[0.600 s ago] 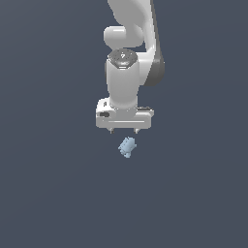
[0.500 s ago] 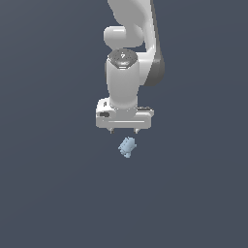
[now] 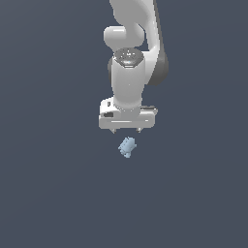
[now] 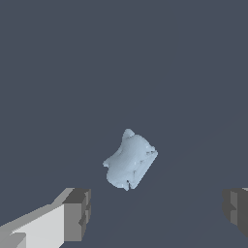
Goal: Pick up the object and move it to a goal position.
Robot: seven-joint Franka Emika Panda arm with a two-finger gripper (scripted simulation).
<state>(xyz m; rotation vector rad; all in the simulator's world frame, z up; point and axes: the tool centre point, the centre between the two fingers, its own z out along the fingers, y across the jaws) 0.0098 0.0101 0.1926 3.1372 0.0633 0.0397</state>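
Note:
The object (image 3: 127, 147) is a small pale light-blue lumpy block lying on the dark grey floor. In the exterior view it lies just below the white gripper (image 3: 128, 131), whose two short fingertips point down at it. In the wrist view the object (image 4: 130, 161) lies tilted between and ahead of the two grey fingers (image 4: 77, 214), which stand wide apart. The gripper (image 4: 157, 209) is open and empty, apart from the object.
The white arm (image 3: 131, 58) rises from the gripper towards the top of the exterior view. A flat dark grey floor (image 3: 53, 184) fills both views.

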